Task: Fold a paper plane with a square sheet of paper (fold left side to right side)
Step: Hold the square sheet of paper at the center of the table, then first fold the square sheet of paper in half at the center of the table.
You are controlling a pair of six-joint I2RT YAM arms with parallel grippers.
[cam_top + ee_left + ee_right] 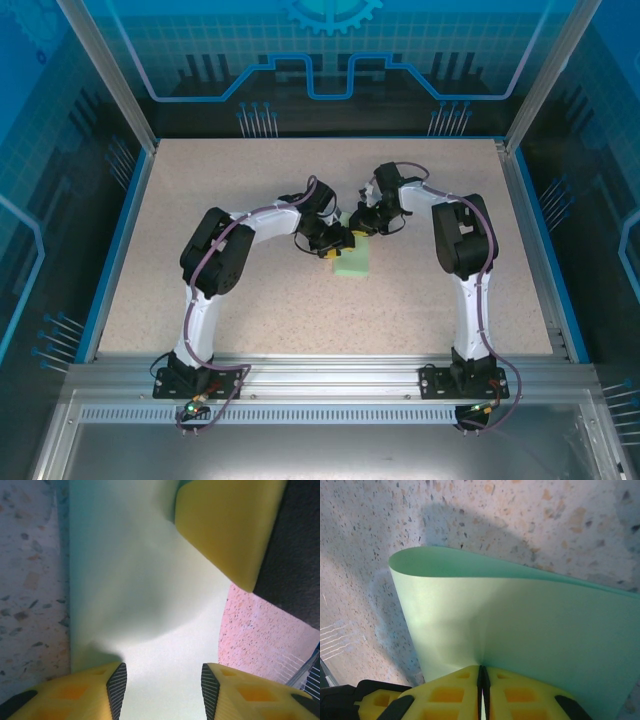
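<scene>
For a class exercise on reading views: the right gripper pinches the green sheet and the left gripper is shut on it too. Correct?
No: the left gripper is open, fingers apart over the sheet, per the left wrist view. The right gripper does pinch it.

I count one sheet of mint-green paper [352, 262], lying on one speckled beige table [250, 320]. Two robot arms stand at the near edge, a left arm [215, 260] and a right arm [462, 240]. Each sits on its own black base [200, 378], so that makes two bases, both on one aluminium rail [330, 372]. Each arm ends in one gripper, the left gripper [164, 685] and the right gripper [481, 672], two in all. Every gripper has two yellow fingers [85, 697], four altogether. One cable [488, 325] runs along each arm, two cables in total. Two slanted aluminium posts [108, 75] rise at the far corners.
</scene>
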